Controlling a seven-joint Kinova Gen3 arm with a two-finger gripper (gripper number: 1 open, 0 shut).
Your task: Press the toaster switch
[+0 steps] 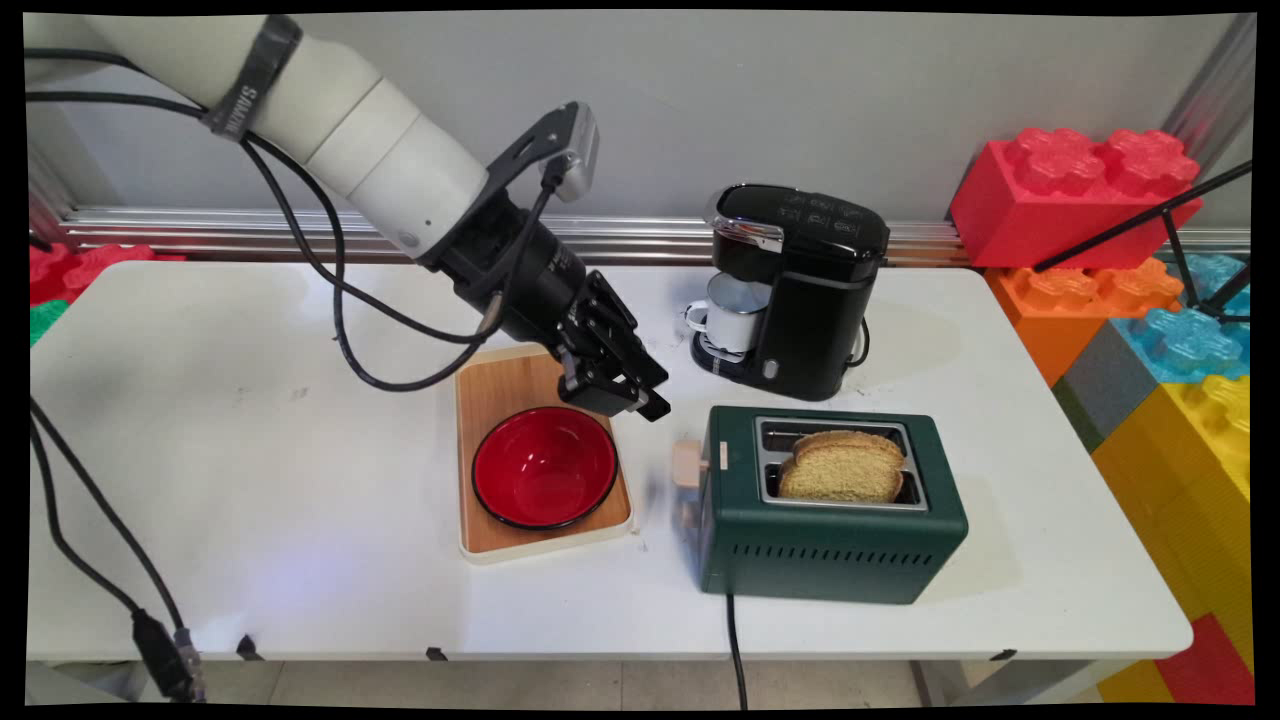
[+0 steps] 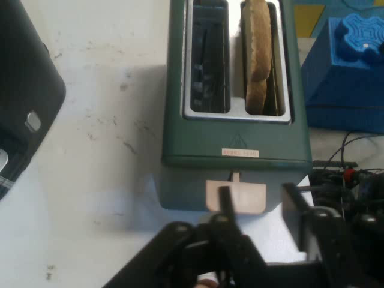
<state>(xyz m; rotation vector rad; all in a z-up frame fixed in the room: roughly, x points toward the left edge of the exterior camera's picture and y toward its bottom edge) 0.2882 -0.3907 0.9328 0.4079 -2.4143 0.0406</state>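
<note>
A white table (image 1: 300, 520) stands against a pale grey wall (image 1: 800, 90). An aluminium rail (image 1: 640, 235) runs along the wall's base behind the table. Large foam blocks (image 1: 1080, 190), red, orange, blue and yellow, are stacked at the right. Pale floor tiles (image 1: 600, 685) show below the table's near edge.

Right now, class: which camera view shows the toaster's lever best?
The hand view: the lever faces the camera squarely, just beyond the fingers. The main view shows it only side-on, small, at the toaster's left end.
</note>
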